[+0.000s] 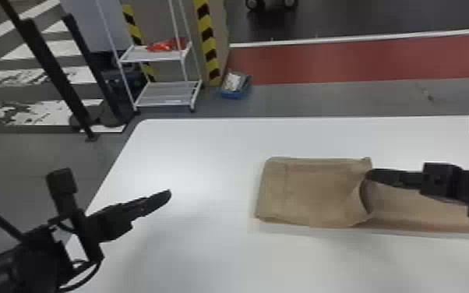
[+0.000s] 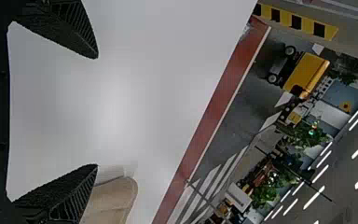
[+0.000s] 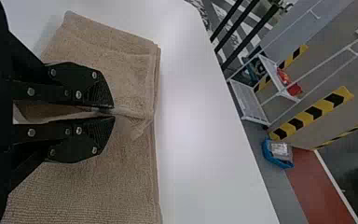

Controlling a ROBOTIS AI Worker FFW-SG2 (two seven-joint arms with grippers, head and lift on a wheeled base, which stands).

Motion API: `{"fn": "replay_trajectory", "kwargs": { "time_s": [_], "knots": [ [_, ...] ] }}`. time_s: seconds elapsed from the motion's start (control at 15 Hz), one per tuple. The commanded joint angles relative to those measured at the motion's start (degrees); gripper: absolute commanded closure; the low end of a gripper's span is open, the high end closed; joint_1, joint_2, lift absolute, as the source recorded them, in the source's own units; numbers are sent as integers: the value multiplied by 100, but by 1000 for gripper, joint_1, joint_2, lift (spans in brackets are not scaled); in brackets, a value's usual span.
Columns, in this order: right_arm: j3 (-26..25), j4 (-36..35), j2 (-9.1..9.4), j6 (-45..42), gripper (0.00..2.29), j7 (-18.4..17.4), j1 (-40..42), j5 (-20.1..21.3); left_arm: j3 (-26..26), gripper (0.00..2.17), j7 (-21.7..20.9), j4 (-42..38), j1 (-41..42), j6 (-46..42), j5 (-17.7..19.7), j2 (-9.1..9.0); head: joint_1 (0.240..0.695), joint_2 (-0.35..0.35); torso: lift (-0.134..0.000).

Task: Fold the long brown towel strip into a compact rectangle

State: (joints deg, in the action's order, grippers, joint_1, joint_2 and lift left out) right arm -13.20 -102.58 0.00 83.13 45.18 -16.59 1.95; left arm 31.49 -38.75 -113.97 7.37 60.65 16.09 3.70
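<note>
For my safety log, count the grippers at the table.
2. The left gripper is open over the table, left of the towel; the right gripper is shut on the edge of the towel's folded flap.

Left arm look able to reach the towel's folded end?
Likely yes: the left end effector is open and empty, bare table between it and the left end of the towel. The right end effector grips the fold's right edge, out of the way.
</note>
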Motion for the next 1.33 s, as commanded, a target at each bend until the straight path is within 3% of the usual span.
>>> {"fn": "replay_trajectory", "kwargs": {
  "time_s": [0.0, 0.27, 0.47, 0.67, 1.07, 1.27],
  "knots": [
    [-218, -104, 5, 85, 1001, 0, -11, -63, -38, 46, -1, -3, -7, -5, 0, -1, 695, 183, -120],
    [-394, 547, 5, -161, 1001, -53, -125, -2, -108, 46, -1, -3, -7, -5, -27, -19, 695, 151, -120],
    [-438, 424, 5, -143, 1001, -36, -28, -160, -100, 46, 43, 6, -25, -5, -36, -10, 695, 142, -120],
    [-1053, -183, 5, 314, 1001, -9, 24, -626, -117, 46, 69, 68, -69, -22, -36, -19, 695, 144, -120],
    [-1079, 344, 5, 15, 998, -18, 24, -617, -231, 46, 78, 68, -86, -22, -97, -36, 695, 108, -120],
    [-1176, 98, 5, 138, 998, -18, -64, -749, -223, 46, 87, 68, -86, -22, -115, -36, 695, 109, -120]
  ]
}}
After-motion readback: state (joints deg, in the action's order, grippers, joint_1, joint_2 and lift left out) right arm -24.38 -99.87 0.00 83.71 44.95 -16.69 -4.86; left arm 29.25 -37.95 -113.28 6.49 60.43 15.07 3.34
